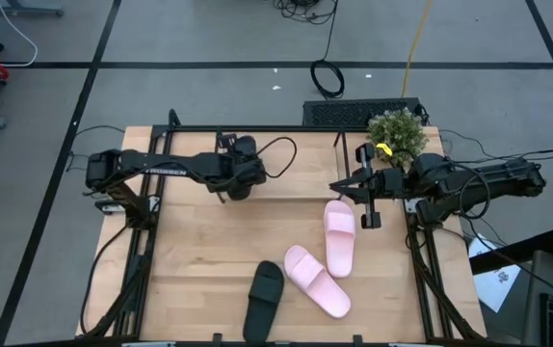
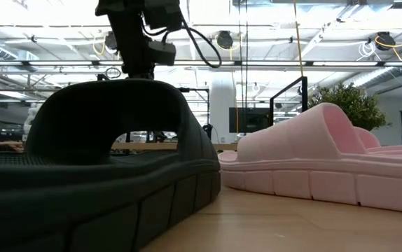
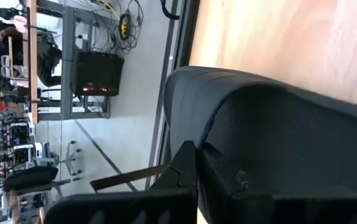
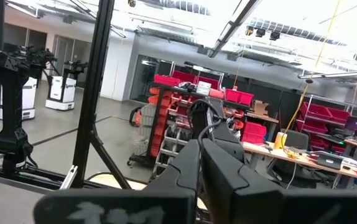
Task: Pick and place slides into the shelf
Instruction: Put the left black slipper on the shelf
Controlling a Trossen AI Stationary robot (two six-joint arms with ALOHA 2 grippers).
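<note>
Two pale pink open-toe slides (image 1: 327, 254) lie at four o'clock, a matte black slide (image 1: 263, 300) beside them. Left gripper (image 1: 239, 181) grips a second black slide (image 3: 278, 124); right gripper (image 1: 369, 198) — fingers pressed together — hangs at two o'clock.

The dark left gripper (image 1: 239, 180) reaches inward, fingers clamped on something black. The dark right gripper (image 1: 367, 190) faces it, fingers together.

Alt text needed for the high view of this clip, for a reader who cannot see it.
Seen from above, a wooden table holds two pink slides touching near the centre-right and one black slide at the front edge. The left gripper holds a dark object at the table's back; the right gripper hovers just behind the pink pair.
</note>
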